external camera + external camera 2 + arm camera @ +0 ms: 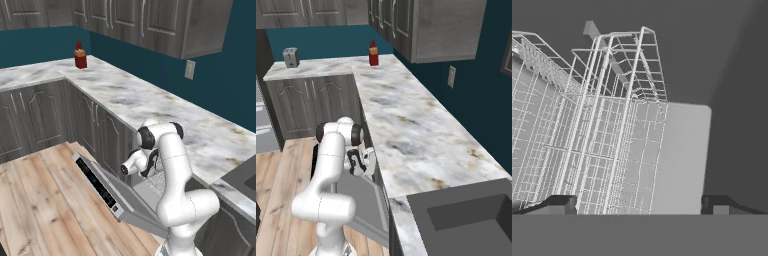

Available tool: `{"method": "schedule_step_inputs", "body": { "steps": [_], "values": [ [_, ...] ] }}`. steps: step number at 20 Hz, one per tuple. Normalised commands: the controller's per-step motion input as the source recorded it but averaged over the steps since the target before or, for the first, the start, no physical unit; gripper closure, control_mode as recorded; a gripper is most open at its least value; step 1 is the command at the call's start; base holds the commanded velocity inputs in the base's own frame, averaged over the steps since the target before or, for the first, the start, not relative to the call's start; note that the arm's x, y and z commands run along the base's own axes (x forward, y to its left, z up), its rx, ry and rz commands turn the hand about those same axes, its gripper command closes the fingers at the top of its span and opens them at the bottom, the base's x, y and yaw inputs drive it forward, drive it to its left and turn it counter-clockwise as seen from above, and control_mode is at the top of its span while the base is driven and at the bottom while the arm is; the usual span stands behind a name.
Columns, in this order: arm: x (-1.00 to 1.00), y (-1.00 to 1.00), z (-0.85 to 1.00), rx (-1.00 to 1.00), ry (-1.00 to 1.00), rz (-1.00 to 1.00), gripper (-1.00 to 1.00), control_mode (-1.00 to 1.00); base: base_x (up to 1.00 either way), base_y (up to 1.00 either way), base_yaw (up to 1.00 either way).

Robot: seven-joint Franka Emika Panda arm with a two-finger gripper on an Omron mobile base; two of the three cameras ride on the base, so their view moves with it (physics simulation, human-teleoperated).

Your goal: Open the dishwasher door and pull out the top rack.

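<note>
The dishwasher door (131, 207) is folded down over the wood floor, its black control strip (98, 183) facing up and left. The same light-grey door (358, 199) shows below the arm in the right base view. A grey wire-mesh rack (607, 140) stands close in front of the hand, and a corner of the mesh (159, 182) shows under the counter edge. My gripper (639, 205) is open, with its dark fingertips (562, 204) wide apart and the rack's near wires just ahead between them. The hand (362, 162) reaches into the dishwasher opening below the countertop.
A marble countertop (150, 100) runs in an L above dark wood-grain cabinets (30, 120). A red knife block stands in the far corner and a toaster (290, 57) at the far left. A dark sink (471, 215) lies to the right. Upper cabinets (150, 20) hang above.
</note>
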Motion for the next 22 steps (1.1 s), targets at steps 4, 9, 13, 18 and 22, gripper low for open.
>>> {"method": "schedule_step_inputs", "body": {
  "steps": [4, 9, 13, 18, 22],
  "values": [
    [0.34, -0.18, -0.17, -0.04, 0.00, -0.02, -1.00, -1.00, 0.00, 0.00, 0.00],
    [0.35, -0.14, -0.27, -0.02, 0.00, -0.01, -1.00, -1.00, 0.00, 0.00, 0.00],
    [0.33, -0.13, -0.33, -0.02, 0.00, -0.01, -1.00, -1.00, 0.00, 0.00, 0.00],
    [0.32, -0.12, -0.30, -0.02, 0.00, -0.01, -1.00, -1.00, 0.00, 0.00, 0.00],
    [0.36, -0.14, -0.26, 0.00, 0.00, -0.01, -1.00, -1.00, 0.00, 0.00, 0.00]
  ]
}}
